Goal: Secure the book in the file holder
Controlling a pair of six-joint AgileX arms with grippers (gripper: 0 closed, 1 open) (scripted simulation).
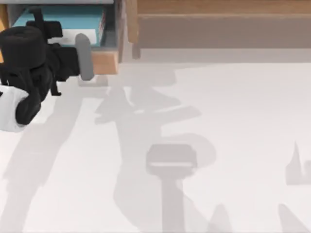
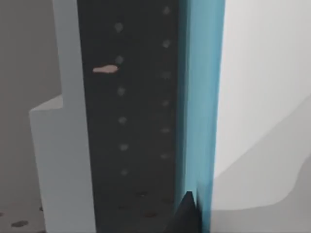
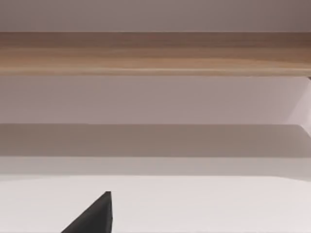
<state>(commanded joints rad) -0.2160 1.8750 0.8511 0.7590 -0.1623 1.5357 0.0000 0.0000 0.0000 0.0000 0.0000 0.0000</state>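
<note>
Left gripper (image 1: 68, 46) at worktop (image 1: 218, 145) far left corner, reaching over file holder (image 1: 104, 62) front panel; finger state cannot tell. Book (image 1: 58, 19) just beyond gripper, inside file holder; teal cover (image 2: 201, 97) close beside fingertip (image 2: 187, 213). Long wooden shelf (image 1: 218, 24) farther right.

Top view straight down over table (image 1: 218, 145), left wrist view close against book (image 2: 201, 97) (shared overhead), right wrist view low toward shelf (image 3: 155, 53)

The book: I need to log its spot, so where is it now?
In the top view the book lies inside the file holder at the table's far left, with the left gripper over it.
</note>
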